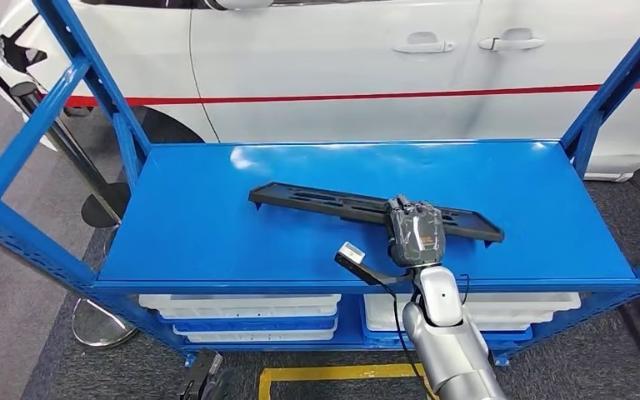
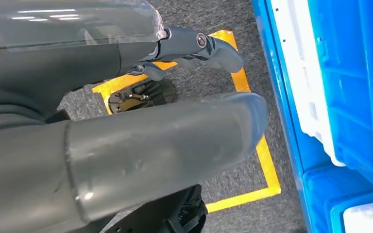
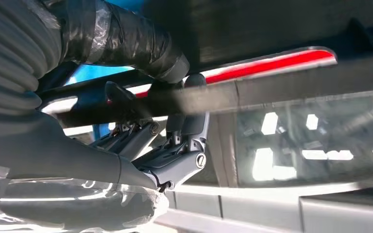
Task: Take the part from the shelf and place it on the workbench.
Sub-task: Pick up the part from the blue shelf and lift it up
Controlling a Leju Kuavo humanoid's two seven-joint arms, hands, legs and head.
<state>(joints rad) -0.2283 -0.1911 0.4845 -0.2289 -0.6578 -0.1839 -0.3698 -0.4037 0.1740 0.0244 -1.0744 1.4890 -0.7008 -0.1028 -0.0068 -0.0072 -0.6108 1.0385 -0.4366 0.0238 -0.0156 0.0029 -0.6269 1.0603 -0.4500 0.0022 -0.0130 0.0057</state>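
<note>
My right hand (image 1: 415, 233) gripped the long black part (image 1: 317, 200), fingers (image 3: 175, 145) curled around its bar. The part was held above the blue shelf (image 1: 192, 225), bare surface all around. My left hand (image 2: 126, 155) hung low, fingers apart, holding nothing.

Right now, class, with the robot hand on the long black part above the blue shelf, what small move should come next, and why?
Probably a short move away from the shelf. The right robot hand sits over the long black part, fingers wrapped around its edge, while the part looks to be already lifted off the blue shelf. Moving it clear first should free the way for carrying it to the workbench.
</note>
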